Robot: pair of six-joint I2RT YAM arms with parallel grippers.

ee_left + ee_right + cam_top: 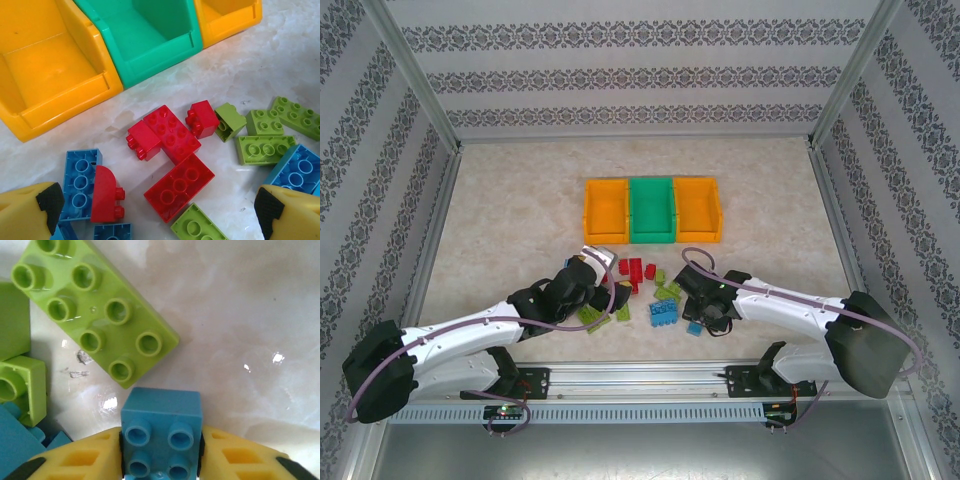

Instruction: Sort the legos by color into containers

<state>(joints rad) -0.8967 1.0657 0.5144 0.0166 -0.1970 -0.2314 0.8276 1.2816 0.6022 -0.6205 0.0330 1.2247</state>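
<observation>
Three containers stand in a row at mid-table: an orange bin point(605, 210), a green bin point(652, 210) and a second orange bin point(697, 208). In front of them the legos lie scattered: red bricks point(172, 132), blue ones point(80, 182) and lime ones point(265, 149). My left gripper point(157, 207) hangs open above a flat red brick point(179, 186), its yellow fingers point(30, 212) far apart. My right gripper point(161, 450) is closing on a small blue brick point(161, 410) with studs facing the camera, low over the table beside a long lime brick point(95, 310).
The bins' open tops point(150, 35) show nothing inside in the left wrist view. A larger blue brick point(663, 312) lies between the two grippers. Metal frame posts point(415, 90) and patterned walls enclose the table on three sides.
</observation>
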